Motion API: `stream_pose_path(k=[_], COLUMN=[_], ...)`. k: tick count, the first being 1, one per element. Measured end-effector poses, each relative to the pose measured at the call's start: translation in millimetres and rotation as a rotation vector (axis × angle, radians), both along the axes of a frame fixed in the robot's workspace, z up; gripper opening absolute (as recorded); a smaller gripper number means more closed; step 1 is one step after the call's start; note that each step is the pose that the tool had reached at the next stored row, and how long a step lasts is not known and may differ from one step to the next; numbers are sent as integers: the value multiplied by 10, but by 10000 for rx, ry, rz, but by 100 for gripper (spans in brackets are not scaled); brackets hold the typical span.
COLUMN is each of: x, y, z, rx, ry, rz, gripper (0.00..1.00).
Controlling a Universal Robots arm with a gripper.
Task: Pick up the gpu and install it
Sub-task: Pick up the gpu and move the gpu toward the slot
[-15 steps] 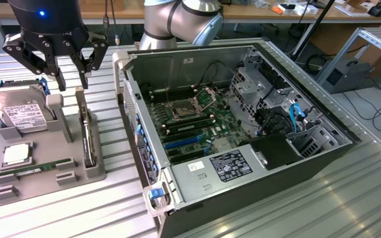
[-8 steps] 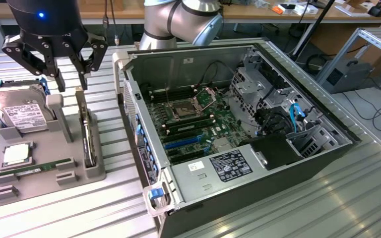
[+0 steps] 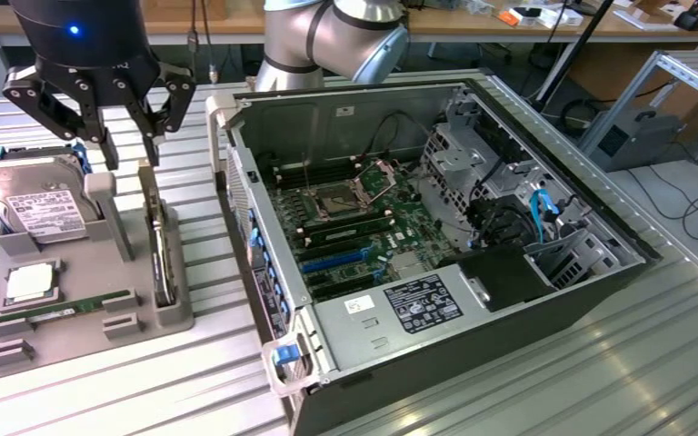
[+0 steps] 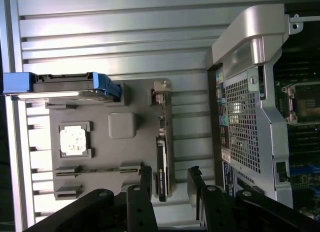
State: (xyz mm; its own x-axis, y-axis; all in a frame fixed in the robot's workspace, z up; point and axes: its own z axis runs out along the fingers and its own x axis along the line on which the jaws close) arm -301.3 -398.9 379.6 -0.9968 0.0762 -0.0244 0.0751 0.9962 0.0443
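The gpu (image 3: 160,250) stands on its long edge in a slot of the grey holder tray (image 3: 119,300), at the exterior view's left. In the wrist view the gpu (image 4: 162,159) shows edge-on as a thin dark card. My gripper (image 3: 131,153) hangs open well above the card's middle, not touching it. In the wrist view my gripper (image 4: 170,184) has one black finger (image 4: 145,179) on each side of the card's line, with nothing between them. The open computer case (image 3: 446,236) lies beside the tray, its motherboard (image 3: 349,218) exposed.
The tray (image 4: 120,157) also holds a hard drive (image 3: 44,207) standing upright, a square CPU (image 3: 29,282) and a green RAM stick (image 3: 61,313). The case's rear wall (image 4: 245,117) rises close to the gpu slot. Everything rests on a ribbed metal table (image 3: 567,363).
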Motion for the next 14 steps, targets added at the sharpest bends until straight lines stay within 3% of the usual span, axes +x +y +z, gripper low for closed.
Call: stream_pose_path(k=[14], x=[-31], y=[0], z=[-27], rx=[0], ry=[0], rz=[1], gripper=[42])
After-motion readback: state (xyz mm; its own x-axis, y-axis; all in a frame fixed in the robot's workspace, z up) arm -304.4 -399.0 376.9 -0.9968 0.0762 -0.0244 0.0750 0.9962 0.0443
